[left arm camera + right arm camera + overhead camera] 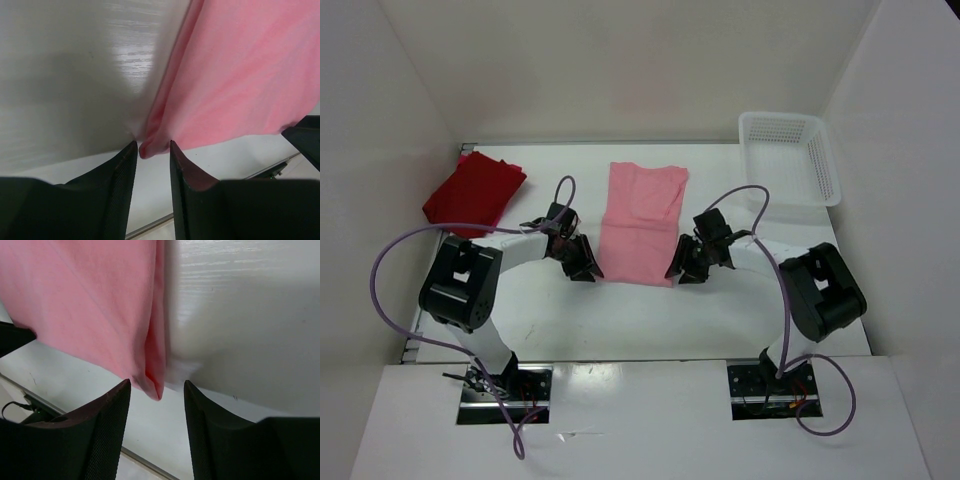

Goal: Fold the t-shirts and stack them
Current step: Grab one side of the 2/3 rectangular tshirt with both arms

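Right tool (156, 385) hung over the white table (250, 315), its black fingers (107, 415) standing well apart! The light pink t-shirt (90, 305) draped down from the upper left, its folded corner dipping into the gap, nearer the left finger and not pinched. A dark shape poked in at the left edge.

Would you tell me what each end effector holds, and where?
Right end effector: nothing, jaws open. Left end effector: corner of pink shirt between jaws; grip unclear.
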